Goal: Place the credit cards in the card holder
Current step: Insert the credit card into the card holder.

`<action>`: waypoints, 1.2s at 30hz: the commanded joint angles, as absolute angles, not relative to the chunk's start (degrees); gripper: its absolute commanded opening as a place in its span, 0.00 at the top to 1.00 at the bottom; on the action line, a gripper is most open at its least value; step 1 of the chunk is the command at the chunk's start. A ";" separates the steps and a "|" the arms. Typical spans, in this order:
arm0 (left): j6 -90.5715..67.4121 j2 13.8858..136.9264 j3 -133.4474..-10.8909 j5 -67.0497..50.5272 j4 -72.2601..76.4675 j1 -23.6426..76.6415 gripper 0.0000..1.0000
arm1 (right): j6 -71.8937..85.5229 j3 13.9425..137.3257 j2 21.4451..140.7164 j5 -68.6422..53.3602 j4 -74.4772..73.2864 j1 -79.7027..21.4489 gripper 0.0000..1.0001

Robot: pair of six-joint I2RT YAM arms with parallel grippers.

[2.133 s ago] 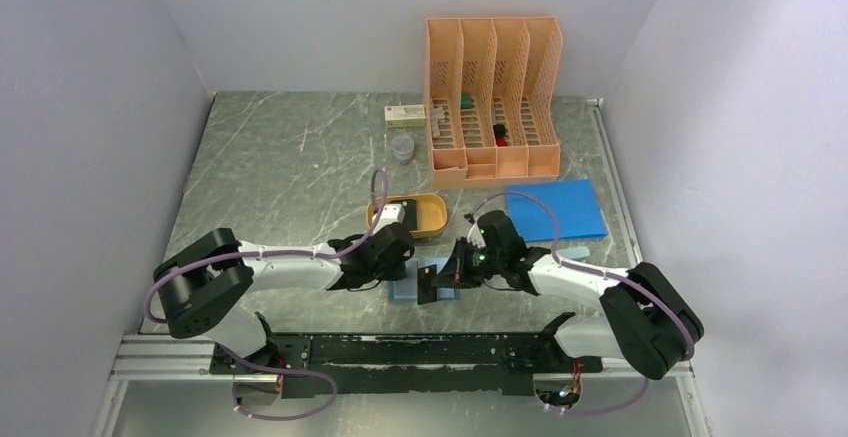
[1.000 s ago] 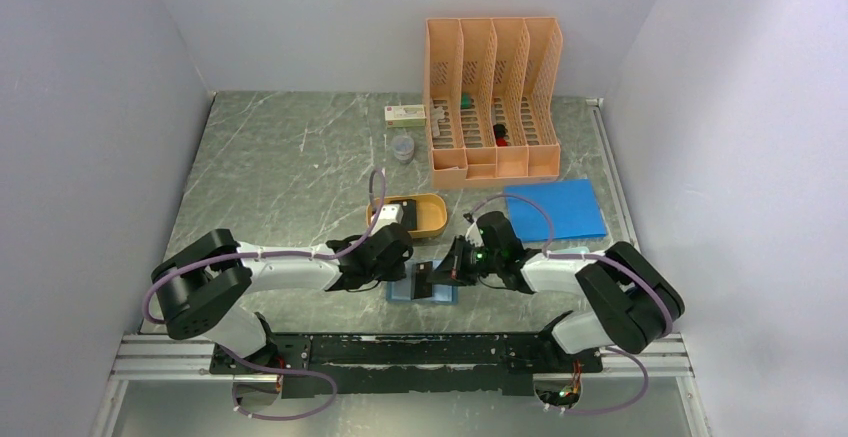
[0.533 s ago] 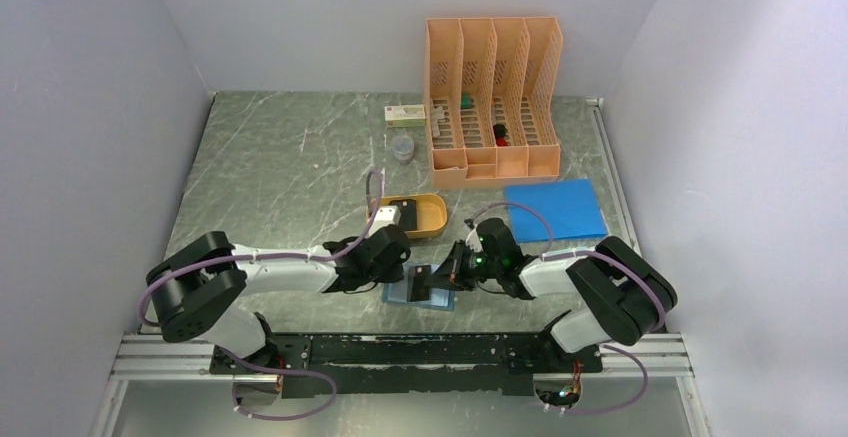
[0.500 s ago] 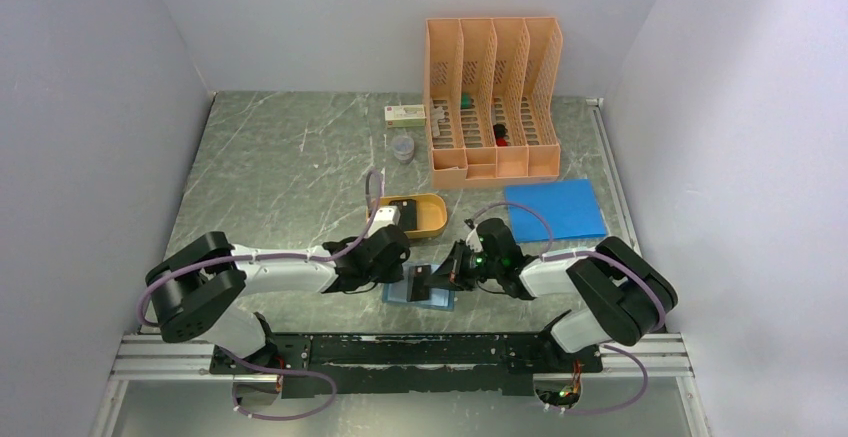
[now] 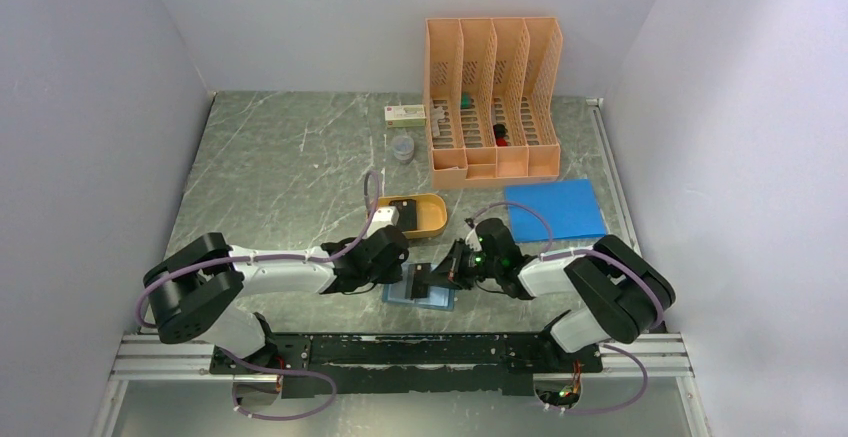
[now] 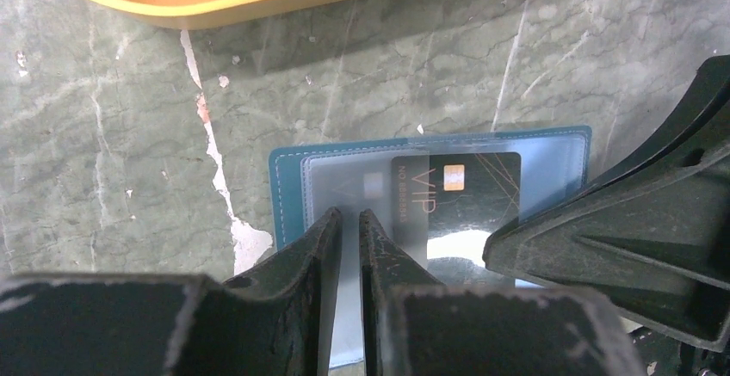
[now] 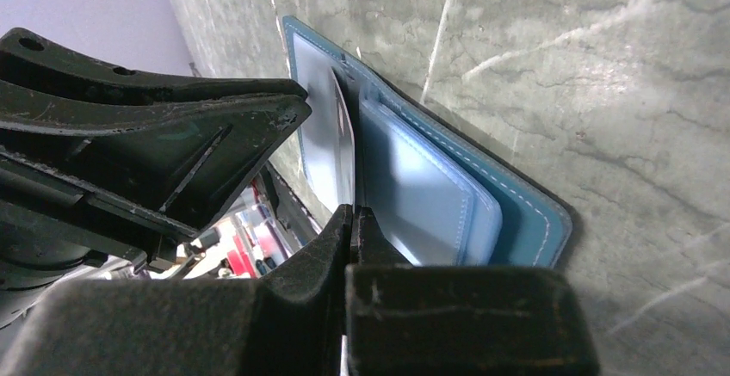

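Teal leather-like book-style wallet (image 5: 435, 300) lay open on the grey marble bench (image 5: 280, 177), between both arms. At the left wrist, the left claw (image 6: 349, 218) was slightly open over its clear leaf, a black rectangular VIP card (image 6: 469, 191) partway under. At the right wrist, the right claw (image 7: 354, 214) clamped that card's edge.

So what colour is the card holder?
Teal blue; the card holder shows best in the left wrist view.

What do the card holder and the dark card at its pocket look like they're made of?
Card holder: looks like teal leather or faux leather, matte, with pale stitching along the edge; its inner pockets are clear, glossy plastic. Card: probably rigid plastic, dark with a satin sheen, gold chip and printed lettering.
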State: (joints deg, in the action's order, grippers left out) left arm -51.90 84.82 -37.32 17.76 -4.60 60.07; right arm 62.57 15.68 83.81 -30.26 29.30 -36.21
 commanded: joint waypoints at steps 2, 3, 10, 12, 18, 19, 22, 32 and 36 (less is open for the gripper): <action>-52.07 85.08 -35.61 16.82 -9.33 60.03 0.79 | 60.98 17.19 86.26 -30.39 28.44 -37.85 1.00; -52.12 85.00 -35.61 16.87 -9.35 60.03 0.79 | 60.93 17.41 86.78 -30.67 28.29 -38.22 1.00; -52.61 83.60 -35.48 16.81 -9.98 60.03 0.78 | 61.26 18.17 88.94 -31.31 29.18 -39.15 1.00; -52.81 82.28 -35.34 17.16 -10.54 60.03 0.74 | 61.26 18.34 89.14 -31.20 29.10 -39.26 1.00; -52.39 77.23 -35.92 18.97 -14.56 59.73 0.68 | 60.62 19.09 89.27 -30.95 27.95 -39.21 1.00; -52.46 76.14 -35.82 19.34 -15.26 59.57 0.68 | 60.52 19.26 89.34 -30.93 27.73 -39.21 1.00; -52.76 72.90 -34.54 20.89 -16.92 59.18 0.67 | 60.15 19.77 89.38 -30.86 27.23 -39.22 1.00; -53.56 72.37 -28.55 20.44 -16.51 57.74 0.78 | 59.63 20.86 90.78 -30.86 26.64 -39.59 1.00; -53.70 73.27 -27.40 18.83 -14.59 57.66 0.83 | 60.08 21.08 91.23 -30.10 26.78 -40.29 1.00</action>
State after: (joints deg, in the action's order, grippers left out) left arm -53.34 72.12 -29.04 20.25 -15.57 57.93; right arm 61.23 20.58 89.95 -32.16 28.91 -39.31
